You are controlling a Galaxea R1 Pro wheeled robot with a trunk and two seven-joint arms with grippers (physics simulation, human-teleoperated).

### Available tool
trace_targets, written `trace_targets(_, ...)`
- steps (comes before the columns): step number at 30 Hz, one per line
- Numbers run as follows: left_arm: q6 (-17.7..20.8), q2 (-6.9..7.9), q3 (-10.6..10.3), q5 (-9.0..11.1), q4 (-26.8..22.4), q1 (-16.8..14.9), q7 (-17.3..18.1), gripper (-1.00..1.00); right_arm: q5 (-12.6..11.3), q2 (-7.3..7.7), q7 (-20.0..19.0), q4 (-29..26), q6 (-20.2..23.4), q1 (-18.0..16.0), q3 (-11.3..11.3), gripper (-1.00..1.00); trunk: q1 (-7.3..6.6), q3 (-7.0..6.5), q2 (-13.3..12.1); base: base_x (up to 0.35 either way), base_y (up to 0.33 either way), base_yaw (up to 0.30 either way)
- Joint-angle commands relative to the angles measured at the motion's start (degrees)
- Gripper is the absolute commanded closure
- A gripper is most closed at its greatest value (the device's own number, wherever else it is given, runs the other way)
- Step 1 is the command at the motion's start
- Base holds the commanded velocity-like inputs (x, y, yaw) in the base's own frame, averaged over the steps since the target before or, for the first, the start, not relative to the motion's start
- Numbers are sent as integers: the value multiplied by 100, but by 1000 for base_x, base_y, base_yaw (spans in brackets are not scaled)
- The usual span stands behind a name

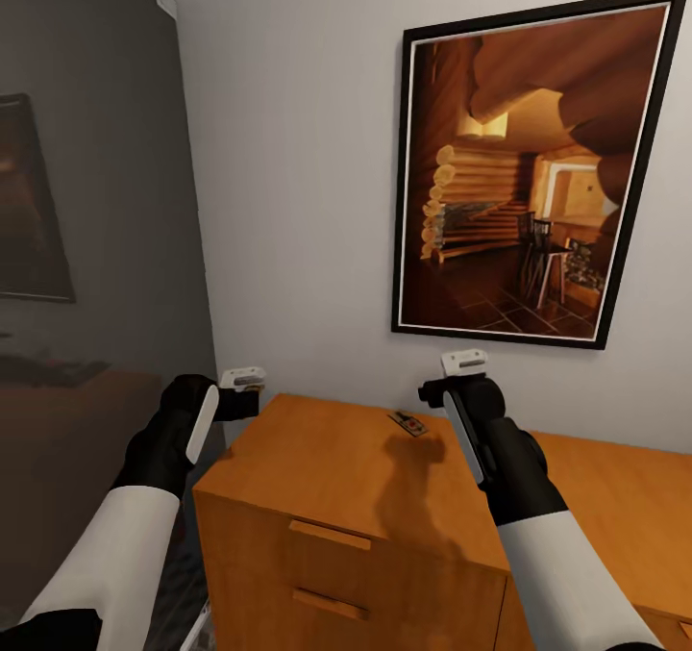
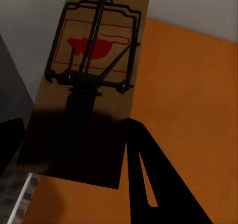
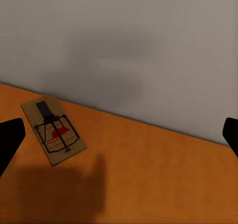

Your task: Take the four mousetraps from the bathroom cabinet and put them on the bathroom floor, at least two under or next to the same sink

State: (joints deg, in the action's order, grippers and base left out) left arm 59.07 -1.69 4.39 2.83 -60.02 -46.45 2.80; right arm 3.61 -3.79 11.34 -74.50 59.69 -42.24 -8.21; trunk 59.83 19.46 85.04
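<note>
Nearest the camera, the orange-brown wooden cabinet (image 1: pixel 327 478) with a flat top and bar-handled drawers stands against the pale wall. Both arms are raised over it.

Left tool (image 1: pixel 252 403): it hangs at the cabinet's left top corner, partly beyond the edge. The left wrist view shows a flat brown wooden mousetrap with black wire spring and red print (image 2: pixel 89 80) lying between the dark fingers (image 2: pixel 148 184) and running away along their line. I judge the left tool clamped on this trap, though the contact itself is lost in shadow.

Right tool (image 1: pixel 459 391): it hovers above the rear of the surface, fingers spread wide and empty, one tip at each margin of the right wrist view.

Second mousetrap on the cabinet top (image 3: pixel 53 129): it rests flat on the surface near the back wall, also seen in the head view (image 1: pixel 408 424) just to the left of the right tool and a little nearer the camera. Its long axis runs obliquely to the wall and skewed to the line between the right fingers.

Judgement: the right arm is the nearer one. The pick calls for a short shift leftward and a wrist turn so the fingers close across the trap's narrow width.

Beyond, a black-framed picture of a log-cabin interior (image 1: pixel 533 170) hangs on the wall.
</note>
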Motion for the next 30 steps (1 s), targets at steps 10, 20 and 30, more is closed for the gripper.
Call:
trace_targets(10,7,-219,-214,24,-195,-10,11,100,-140,-93,-237,221,31,-225,83,-100,0,8,4,0,0,2)
trace_targets(20,15,-403,-512,-18,-320,-5,-13,100,83,-98,33,154,6,-30,68,-100,0,8,4,0,0,0)
trace_targets(30,9,-441,-830,-36,-356,-5,-24,100,-47,-70,-4,349,31,-22,274,-100,0,8,4,0,0,0)
